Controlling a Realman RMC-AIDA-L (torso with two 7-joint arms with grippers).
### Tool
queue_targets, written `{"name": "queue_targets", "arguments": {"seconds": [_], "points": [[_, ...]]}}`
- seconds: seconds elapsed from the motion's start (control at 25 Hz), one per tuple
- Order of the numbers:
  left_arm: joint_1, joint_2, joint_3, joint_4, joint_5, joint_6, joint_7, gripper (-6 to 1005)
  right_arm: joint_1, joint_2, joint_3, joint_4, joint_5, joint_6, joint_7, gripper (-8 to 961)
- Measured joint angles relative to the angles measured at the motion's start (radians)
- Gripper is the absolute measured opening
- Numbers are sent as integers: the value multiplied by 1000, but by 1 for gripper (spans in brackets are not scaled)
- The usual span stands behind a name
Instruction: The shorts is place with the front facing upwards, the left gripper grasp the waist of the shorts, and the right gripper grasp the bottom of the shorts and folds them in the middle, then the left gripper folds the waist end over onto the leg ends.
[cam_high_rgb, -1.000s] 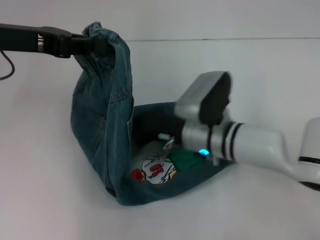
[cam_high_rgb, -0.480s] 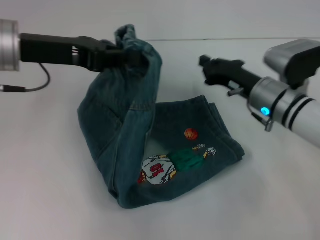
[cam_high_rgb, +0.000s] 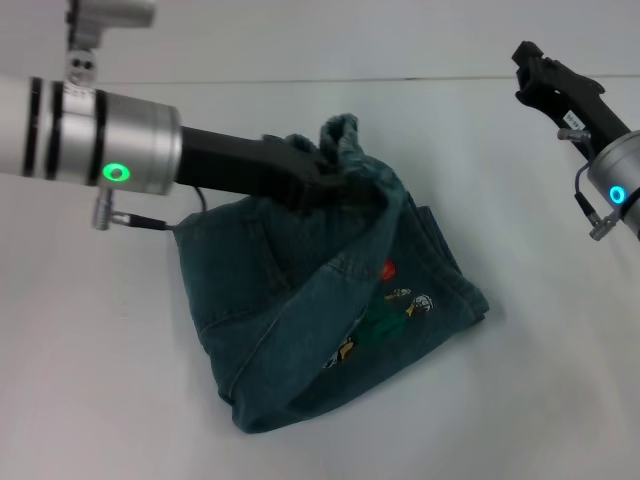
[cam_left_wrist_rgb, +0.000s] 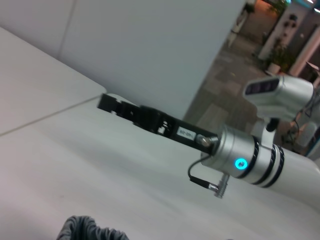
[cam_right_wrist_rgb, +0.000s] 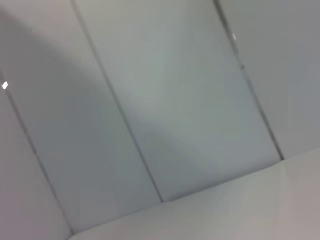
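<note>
With the lengthwise fold done, left gripper (cam_high_rgb: 335, 180) jaws clamped the waist (cam_high_rgb: 345, 150), carrying it over the leg ends (cam_high_rgb: 455, 280); right gripper (cam_high_rgb: 535, 65) clear, jaws shut.

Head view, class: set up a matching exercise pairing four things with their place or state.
Column one:
1. left gripper
2. right gripper
3. waist
4. leg ends

Column two:
A. flat on the table
B. raised, holding nothing
C. clamped on denim
D. bunched, lifted above the shorts

Pairs: 1-C, 2-B, 3-D, 4-A
</note>
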Motion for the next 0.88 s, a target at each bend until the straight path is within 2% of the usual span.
{"name": "queue_targets", "arguments": {"seconds": [0.16, 0.36, 0.48, 0.72, 0.88], "points": [[-5, -29, 92, -2, -6, -42, 19, 69, -9, -2, 11, -2, 0, -2, 19, 1], [-18, -31, 263, -19, -9, -138, 2, 74, -17, -2, 23, -1, 0, -4, 22, 1], [-18, -32, 294, -19, -11, -168, 0, 274, -19, -1, 21, -2, 0, -5, 22, 1], [-14, -35, 290, -14, -36, -188, 9, 545, -24, 2, 23, -3, 0, -9, 23, 2], [19, -31, 247, 10, -82, -180, 21, 711, -27, -5, 7, -8, -8, -48, 45, 4]]}}
